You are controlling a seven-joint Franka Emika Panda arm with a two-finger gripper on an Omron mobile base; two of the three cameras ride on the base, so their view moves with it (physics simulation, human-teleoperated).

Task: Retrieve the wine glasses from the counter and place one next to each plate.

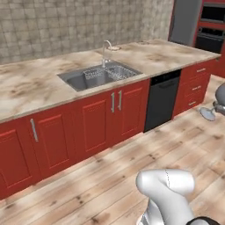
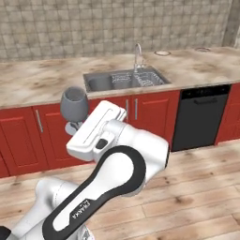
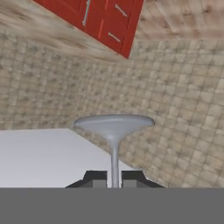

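My gripper [image 3: 114, 177] is shut on the thin stem of a translucent grey-blue wine glass [image 3: 113, 127]. In the hand view the round foot spreads out beyond the two dark fingertips [image 3: 96, 178]. The right base view has the wine glass [image 2: 74, 104] carried in the air left of the white hand, its bowl up, in front of the red cabinets. Its bowl and foot also show at the right edge of the left base view, wine glass [image 1: 218, 102]. The plates and the counter with the hob are out of view.
Ahead runs a marbled top [image 1: 35, 83] with a steel sink [image 1: 99, 75] and a tap [image 2: 138, 56], over red cabinets [image 1: 96, 118]. A black dishwasher [image 1: 161, 100] stands to the right. A tiled wall is behind, and wooden floor [image 1: 88, 189] lies between me and the cabinets.
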